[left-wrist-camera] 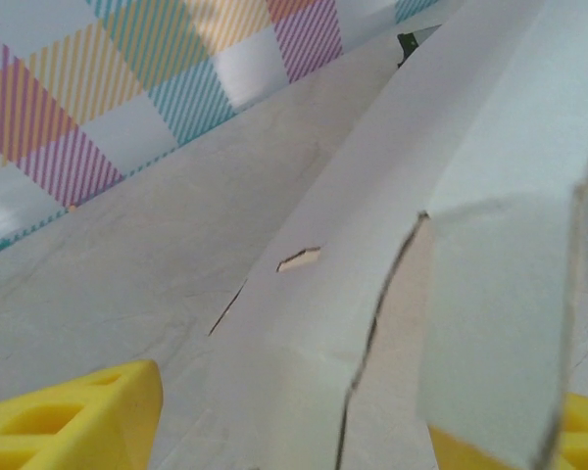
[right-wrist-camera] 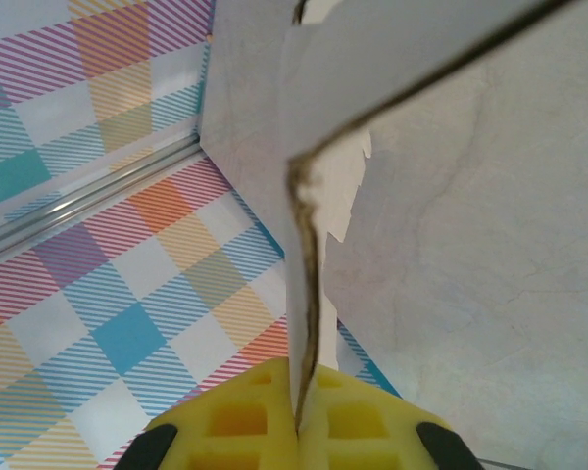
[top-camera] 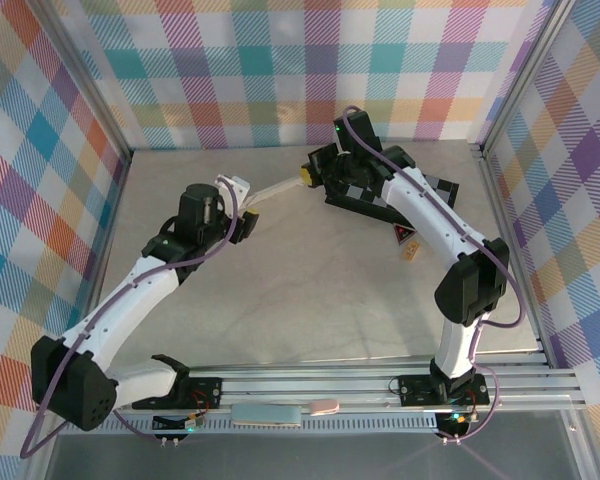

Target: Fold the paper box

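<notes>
Closest to the lens, the right gripper [right-wrist-camera: 300, 411] has its yellow pads [right-wrist-camera: 235, 421] pinched flat on one edge of the paper box [right-wrist-camera: 402, 49], likely anchoring that end. It hangs above the table [top-camera: 310, 290] at the far middle, just left of the chequered board [top-camera: 435, 188]. The left gripper [left-wrist-camera: 323, 431] straddles the other end, jaws wide apart — whether they grip cannot be told — probably to crease a flap [left-wrist-camera: 490, 323]. A red-triangle sticker [top-camera: 405, 237] on the table beside the right arm [top-camera: 430, 225] is too small to read.
</notes>
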`<state>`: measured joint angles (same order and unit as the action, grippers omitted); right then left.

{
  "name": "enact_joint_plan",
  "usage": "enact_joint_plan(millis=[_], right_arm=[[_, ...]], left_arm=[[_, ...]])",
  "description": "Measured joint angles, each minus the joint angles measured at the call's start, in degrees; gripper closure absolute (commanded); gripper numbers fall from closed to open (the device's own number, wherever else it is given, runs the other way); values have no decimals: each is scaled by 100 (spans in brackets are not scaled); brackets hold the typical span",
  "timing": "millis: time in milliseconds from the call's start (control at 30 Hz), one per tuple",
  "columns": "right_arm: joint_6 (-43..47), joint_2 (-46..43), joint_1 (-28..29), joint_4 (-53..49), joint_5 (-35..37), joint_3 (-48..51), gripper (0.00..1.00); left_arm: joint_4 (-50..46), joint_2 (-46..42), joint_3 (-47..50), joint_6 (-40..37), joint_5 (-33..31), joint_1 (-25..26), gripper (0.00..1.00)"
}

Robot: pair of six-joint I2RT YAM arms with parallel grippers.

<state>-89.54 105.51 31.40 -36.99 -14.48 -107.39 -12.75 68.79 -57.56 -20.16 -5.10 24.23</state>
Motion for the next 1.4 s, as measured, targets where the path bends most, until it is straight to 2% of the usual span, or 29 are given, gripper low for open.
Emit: enact_joint_plan(millis=[100, 167, 333, 400, 467, 633, 733, 933, 1100, 1267, 1400], right_arm=[[0, 11, -31, -114, -59, -52, 100], [0, 31, -33, -153, -105, -114, 100], [-2, 66, -33, -179, -136, -229, 100], [-4, 96, -57, -175, -155, -308, 100], [0, 140, -83, -170, -179, -455, 98], [323, 275, -203, -339, -201, -975, 43], [774, 251, -302, -389, -46, -1309, 30], [1718, -374, -579, -402, 684, -1488, 25], [2118, -1113, -782, -555, 1340, -1574, 25], [2020, -1685, -848, -686, 1731, -1209, 30], [1582, -2076, -713, -603, 1816, -24, 32]], left_arm=[[72, 190, -125, -48, 72, 0, 36], [94, 280, -214, -44, 122, 0, 45], [66, 498, -549, -20, 341, 0, 89], [35, 520, -625, -37, 411, 2, 99], [2, 518, -636, -79, 470, 20, 100], [-68, 476, -734, 57, 555, 66, 100], [-229, 396, -929, 409, 660, 57, 100], [-872, 490, -1891, 1580, 1674, -192, 100], [-1486, 1117, -2741, 2319, 2761, -291, 100], [-2199, 1729, -2675, 2444, 3156, -306, 100], [-2581, 2201, -2658, 2229, 3174, -321, 100]])
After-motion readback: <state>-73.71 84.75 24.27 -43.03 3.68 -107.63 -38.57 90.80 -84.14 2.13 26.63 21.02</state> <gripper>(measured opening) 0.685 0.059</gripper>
